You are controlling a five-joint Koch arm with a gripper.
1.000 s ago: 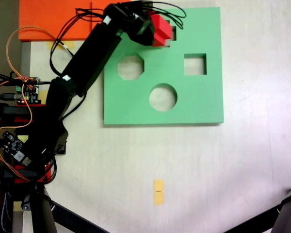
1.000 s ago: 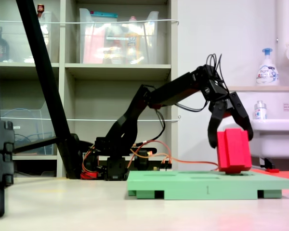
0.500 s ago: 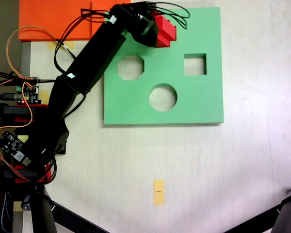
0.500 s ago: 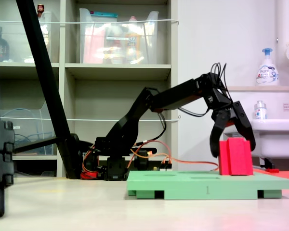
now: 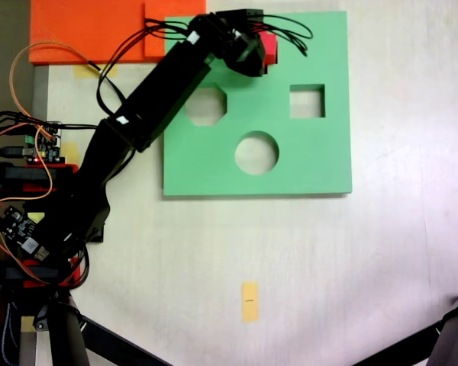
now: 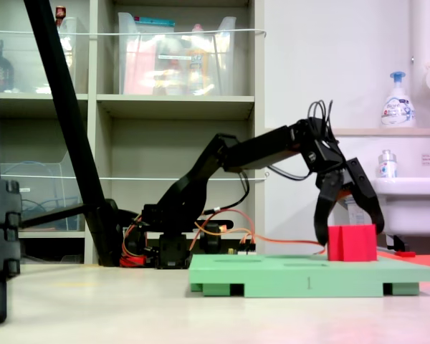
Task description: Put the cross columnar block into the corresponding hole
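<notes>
The gripper (image 6: 349, 233) is straddling the cross columnar block (image 6: 352, 243), jaws closed on it, seemingly still clamping. The block is sitting partly sunk in the corresponding hole (image 5: 269, 61) of the green foam board (image 5: 305, 152). What is remaining, I judge: seating fully and retreating.

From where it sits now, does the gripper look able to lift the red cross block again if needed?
Probably yes. The gripper straddles the red cross block, jaws clamping it from either side; the block stands partly sunk in the green board, top exposed, nothing between.
</notes>
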